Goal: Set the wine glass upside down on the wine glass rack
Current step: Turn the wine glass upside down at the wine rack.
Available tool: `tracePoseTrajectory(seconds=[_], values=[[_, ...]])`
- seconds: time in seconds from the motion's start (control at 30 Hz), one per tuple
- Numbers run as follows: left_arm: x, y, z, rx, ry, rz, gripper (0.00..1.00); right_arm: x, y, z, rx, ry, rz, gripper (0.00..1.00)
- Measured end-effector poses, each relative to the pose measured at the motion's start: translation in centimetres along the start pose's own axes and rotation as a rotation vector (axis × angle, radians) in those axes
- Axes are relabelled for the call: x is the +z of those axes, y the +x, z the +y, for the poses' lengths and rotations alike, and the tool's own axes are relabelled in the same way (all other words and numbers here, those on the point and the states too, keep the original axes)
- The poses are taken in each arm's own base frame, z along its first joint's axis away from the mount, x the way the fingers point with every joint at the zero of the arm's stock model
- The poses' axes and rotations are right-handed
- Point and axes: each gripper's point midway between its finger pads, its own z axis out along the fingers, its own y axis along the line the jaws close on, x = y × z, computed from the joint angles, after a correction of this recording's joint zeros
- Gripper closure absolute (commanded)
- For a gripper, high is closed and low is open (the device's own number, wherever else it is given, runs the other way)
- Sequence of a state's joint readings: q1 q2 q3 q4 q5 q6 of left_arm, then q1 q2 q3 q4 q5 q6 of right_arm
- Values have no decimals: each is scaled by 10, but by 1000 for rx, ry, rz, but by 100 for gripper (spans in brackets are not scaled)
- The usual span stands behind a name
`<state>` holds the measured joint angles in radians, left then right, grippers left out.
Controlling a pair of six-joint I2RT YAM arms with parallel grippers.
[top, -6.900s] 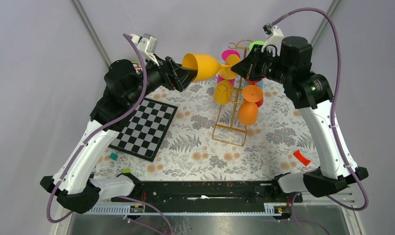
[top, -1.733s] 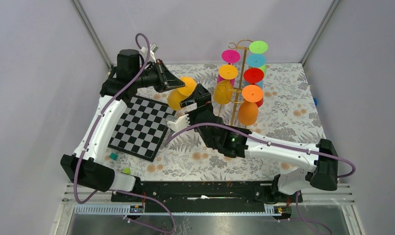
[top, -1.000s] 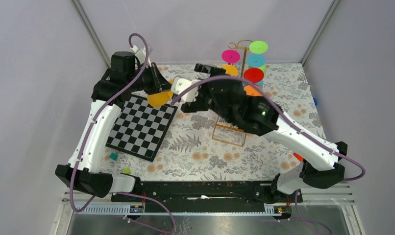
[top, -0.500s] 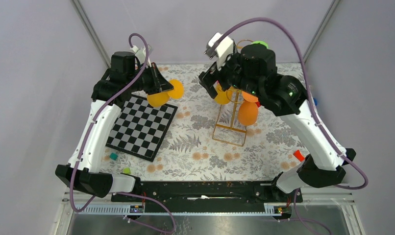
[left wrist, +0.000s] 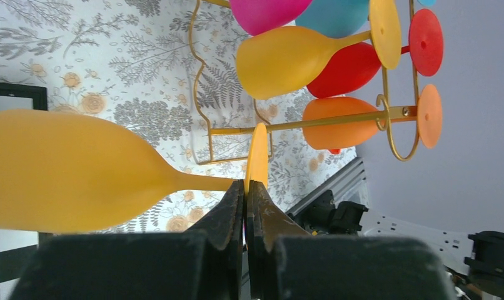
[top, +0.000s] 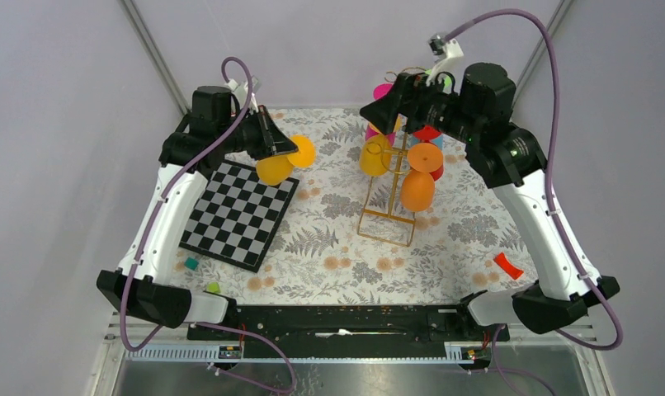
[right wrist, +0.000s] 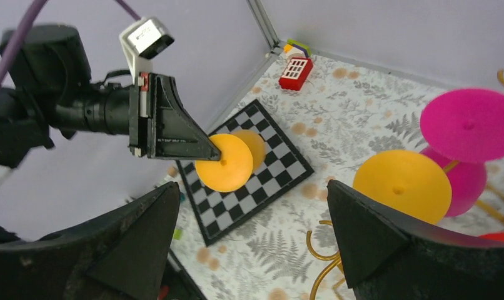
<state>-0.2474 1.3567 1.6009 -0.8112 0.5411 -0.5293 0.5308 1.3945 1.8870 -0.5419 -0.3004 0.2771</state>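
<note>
The wine glass (top: 275, 170) is yellow-orange and lies on its side in the air over the chessboard's far corner. My left gripper (top: 286, 149) is shut on the rim of its round foot (left wrist: 257, 155), and the bowl (left wrist: 68, 170) points left in the left wrist view. The wine glass rack (top: 393, 188), thin gold wire, stands mid-table with several coloured glasses hanging on it. My right gripper (top: 379, 112) is open and empty, high up at the rack's top left, facing the held wine glass (right wrist: 224, 164). Its fingertips (right wrist: 169, 195) frame that view.
A black-and-white chessboard (top: 237, 216) lies at the left. Small teal (top: 191, 263) and green (top: 213, 287) cubes sit near the left arm's base. A red piece (top: 507, 265) lies at the front right, and a red toy (right wrist: 296, 72) in the far left corner.
My right arm has swung right and back, up beside the rack's top, its gripper now open. My left gripper has held the glass almost in the same place, drifting slightly right.
</note>
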Motion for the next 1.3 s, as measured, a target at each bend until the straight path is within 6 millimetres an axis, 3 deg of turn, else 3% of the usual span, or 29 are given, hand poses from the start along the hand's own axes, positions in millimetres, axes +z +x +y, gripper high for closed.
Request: tracePoseTrajectory(seconds=[0.2, 0.33, 0.73, 0.97, 1.3], values=[[5, 2, -10, -57, 65, 13, 100, -6, 0, -27, 222, 23, -63, 8], [11, 3, -17, -113, 123, 22, 100, -8, -2, -33, 268, 35, -87, 6], [26, -4, -46, -268, 305, 46, 100, -37, -18, -27, 246, 48, -179, 0], [33, -5, -67, -308, 387, 73, 100, -43, -15, -37, 233, 90, -222, 0], [41, -5, -76, -375, 429, 104, 100, -50, -18, -42, 223, 114, -265, 0]])
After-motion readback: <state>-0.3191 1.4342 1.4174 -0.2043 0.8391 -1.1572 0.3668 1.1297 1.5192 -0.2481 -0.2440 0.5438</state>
